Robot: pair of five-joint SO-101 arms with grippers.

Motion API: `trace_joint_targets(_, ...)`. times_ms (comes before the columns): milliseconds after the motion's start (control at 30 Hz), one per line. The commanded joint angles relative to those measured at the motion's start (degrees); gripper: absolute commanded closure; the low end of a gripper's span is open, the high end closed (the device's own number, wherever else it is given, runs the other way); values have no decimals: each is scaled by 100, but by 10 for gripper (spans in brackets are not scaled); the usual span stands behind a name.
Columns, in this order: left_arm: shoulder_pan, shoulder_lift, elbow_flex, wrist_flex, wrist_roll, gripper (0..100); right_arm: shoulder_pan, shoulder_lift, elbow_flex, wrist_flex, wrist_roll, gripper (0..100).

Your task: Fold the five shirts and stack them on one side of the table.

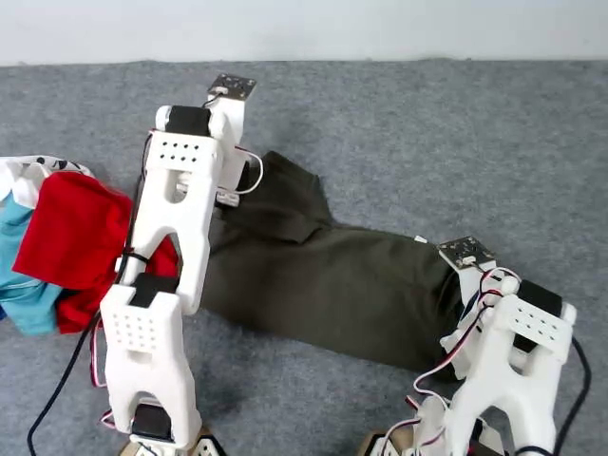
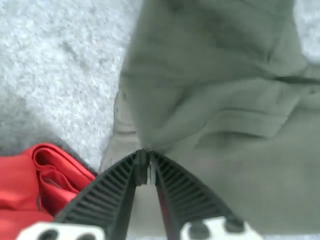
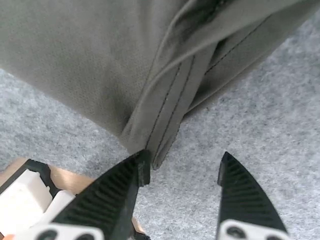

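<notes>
A dark olive shirt [image 1: 332,275] lies spread across the middle of the grey table. My left gripper [image 2: 143,167] is shut on a pinch of its fabric near the left side, and the cloth puckers at the fingertips. The left arm [image 1: 176,218] stands over that part of the shirt. My right gripper [image 3: 184,167] is open just above the carpet at the shirt's right end. A stitched hem of the olive shirt [image 3: 170,110] touches one of its fingertips [image 3: 141,170], and the other is over bare carpet. A red shirt [image 1: 71,237] lies bunched at the left.
The red shirt [image 2: 35,185] sits in a heap with a teal one [image 1: 24,285] and a white one [image 1: 24,176] at the table's left edge. Grey carpet [image 1: 456,142] covers the table. The right arm [image 1: 513,342] stands at the front right.
</notes>
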Motion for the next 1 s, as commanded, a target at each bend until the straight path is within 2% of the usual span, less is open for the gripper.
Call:
trace_joint_targets(0,70,-466,171,123,44,987,-66,-31,-18,-48,-53,768)
trace_joint_targets(500,26,-246,497,79,-9,987,-66,-31,132,-48,-44,768)
trace_joint_targets(833,-114,598,497,-888,-202,987,-66,-84,325,-48,-44,768)
trace_joint_targets(967,-352,730,497,-976,-246,987,-66,-84,325,-48,-26,768)
